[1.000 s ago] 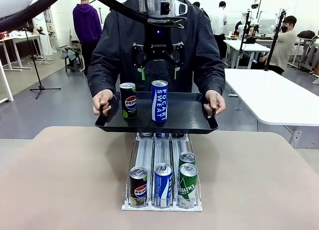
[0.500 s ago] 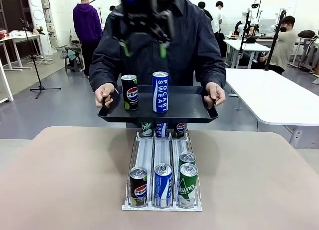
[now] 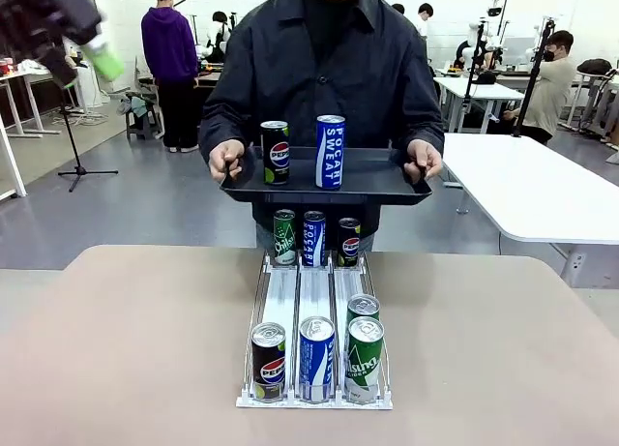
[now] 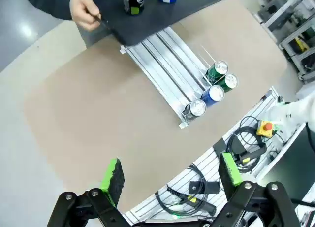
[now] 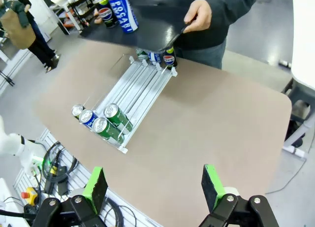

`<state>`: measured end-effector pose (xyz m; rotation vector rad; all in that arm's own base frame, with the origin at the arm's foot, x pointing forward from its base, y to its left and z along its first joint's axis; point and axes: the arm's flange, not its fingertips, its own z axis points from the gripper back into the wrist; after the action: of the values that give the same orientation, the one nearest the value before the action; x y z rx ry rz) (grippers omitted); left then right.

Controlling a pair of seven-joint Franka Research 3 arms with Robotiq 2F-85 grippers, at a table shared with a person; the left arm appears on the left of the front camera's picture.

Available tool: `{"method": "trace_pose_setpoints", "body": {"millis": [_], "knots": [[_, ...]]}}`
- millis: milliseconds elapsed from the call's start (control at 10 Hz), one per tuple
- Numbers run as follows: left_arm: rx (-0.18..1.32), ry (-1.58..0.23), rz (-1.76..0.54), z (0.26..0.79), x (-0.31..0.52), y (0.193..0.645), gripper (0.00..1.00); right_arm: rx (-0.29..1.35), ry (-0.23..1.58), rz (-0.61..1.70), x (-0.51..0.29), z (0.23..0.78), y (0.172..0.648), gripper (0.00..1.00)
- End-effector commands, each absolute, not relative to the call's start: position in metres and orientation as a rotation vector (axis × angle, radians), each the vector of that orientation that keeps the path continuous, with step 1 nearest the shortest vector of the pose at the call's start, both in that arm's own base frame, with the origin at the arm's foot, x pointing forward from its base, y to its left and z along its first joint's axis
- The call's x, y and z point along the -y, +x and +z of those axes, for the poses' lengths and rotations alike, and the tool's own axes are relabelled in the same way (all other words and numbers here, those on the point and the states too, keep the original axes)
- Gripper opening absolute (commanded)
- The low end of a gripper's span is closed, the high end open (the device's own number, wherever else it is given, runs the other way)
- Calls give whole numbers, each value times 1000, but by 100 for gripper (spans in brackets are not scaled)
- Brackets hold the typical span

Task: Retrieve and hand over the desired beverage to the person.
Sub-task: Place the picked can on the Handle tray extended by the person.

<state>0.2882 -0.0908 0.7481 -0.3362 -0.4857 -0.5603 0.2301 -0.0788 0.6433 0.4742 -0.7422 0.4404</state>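
The person (image 3: pixel 329 59) in a dark jacket stands at the table's far side and holds a black tray (image 3: pixel 387 183) with both hands. On the tray stand a Pepsi can (image 3: pixel 276 152) and a blue Pocari Sweat can (image 3: pixel 330 152). My left gripper (image 3: pixel 82 67) is a blur high at the upper left, far from the tray. In the left wrist view the left gripper (image 4: pixel 172 178) is open and empty, high over the table. The right gripper (image 5: pixel 154 187) is also open and empty, well above the table's near edge.
A metal can rack (image 3: pixel 314 301) lies along the table's middle. At its near end stand a Pepsi can (image 3: pixel 268 361), a blue can (image 3: pixel 315 357) and two green cans (image 3: pixel 365 359). Three more cans (image 3: pixel 313 237) stand at its far end. A white table (image 3: pixel 532 185) is at the right.
My left arm has swung from above the tray up and away to the upper left. The person has raised the tray, which uncovers the three cans at the rack's far end.
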Motion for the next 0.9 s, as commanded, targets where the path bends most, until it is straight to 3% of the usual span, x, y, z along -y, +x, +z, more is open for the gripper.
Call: {"method": "trace_pose_setpoints", "body": {"millis": [0,400,500,800], "knots": [[511,-403,-600,730,78,292,100,745,497,465,78,642,231,100],[639,-432,-573,718,64,274,100,745,497,465,78,642,231,100],[550,-416,-570,729,61,287,100,745,497,465,78,642,231,100],[550,-416,-570,729,61,287,100,745,497,465,78,642,231,100]]}}
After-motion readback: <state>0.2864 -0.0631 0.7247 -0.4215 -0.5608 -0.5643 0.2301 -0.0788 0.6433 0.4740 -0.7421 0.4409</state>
